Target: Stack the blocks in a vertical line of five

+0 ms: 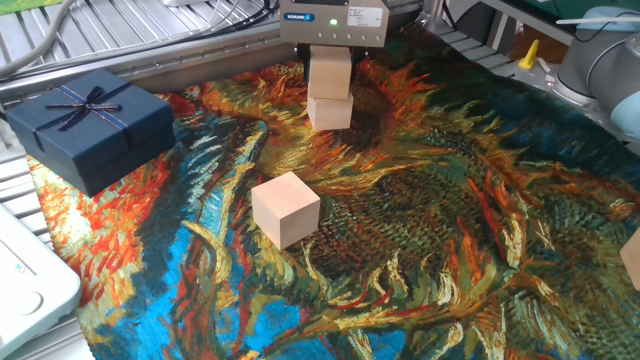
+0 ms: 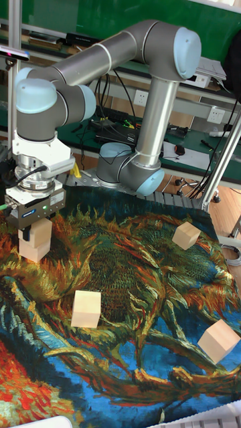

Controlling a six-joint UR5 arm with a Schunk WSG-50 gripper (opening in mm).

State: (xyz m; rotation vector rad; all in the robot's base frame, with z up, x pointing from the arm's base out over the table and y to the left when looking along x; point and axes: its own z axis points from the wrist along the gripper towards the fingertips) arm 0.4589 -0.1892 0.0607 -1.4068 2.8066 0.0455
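My gripper (image 1: 330,58) hangs at the far edge of the cloth, shut on a pale wooden block (image 1: 330,76). That block sits on top of a second block (image 1: 330,112), the two nearly in line. In the tall fixed view the gripper (image 2: 36,230) holds the upper block (image 2: 41,232) over the lower block (image 2: 32,252) at the left. A loose block (image 1: 285,208) lies alone mid-cloth, also seen as the near block (image 2: 86,309). Two more blocks lie apart: one far right (image 2: 186,235), one near right (image 2: 218,340), the latter showing at the frame edge (image 1: 632,258).
A dark blue gift box (image 1: 90,125) with ribbon stands at the left, partly off the painted cloth (image 1: 430,230). A white device (image 1: 25,285) sits at the near left corner. The arm's base (image 2: 127,167) stands behind the cloth, with metal rails along the far edge.
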